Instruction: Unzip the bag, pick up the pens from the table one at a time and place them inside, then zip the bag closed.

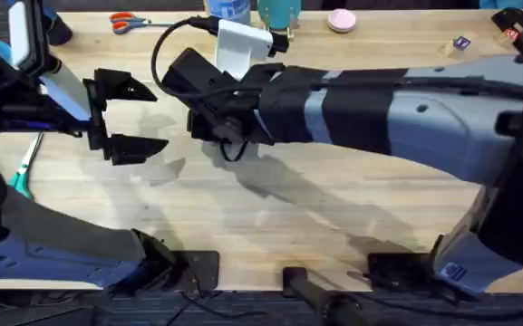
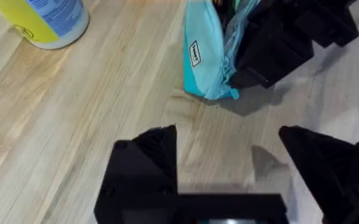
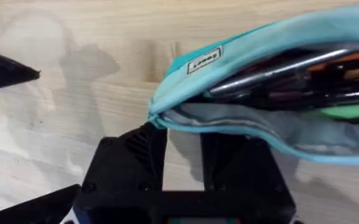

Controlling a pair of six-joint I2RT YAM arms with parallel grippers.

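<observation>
The turquoise bag point(image 2: 205, 59) stands on its edge on the table point(image 2: 104, 106), its zipper open. Several pens point(image 3: 272, 73) lie inside it, dark, orange and green. My right gripper point(image 3: 183, 152) reaches in from the right and is closing at the bag's lower lip near its end, its black fingers point(image 2: 272, 46) not yet gripping the fabric. My left gripper point(image 2: 229, 149) hangs open a short way from the bag's end and holds nothing. In the overhead view the right arm point(image 1: 334, 104) covers the bag, and the left gripper point(image 1: 127, 118) sits just left of it.
A pair of scissors with teal handles lies at the table's left edge. Along the far edge are orange scissors point(image 1: 130, 20), a blue container point(image 1: 229, 9), a teal object point(image 1: 279, 11) and a pink item point(image 1: 341, 20). A yellow-and-blue bottle point(image 2: 45, 18) stands nearby.
</observation>
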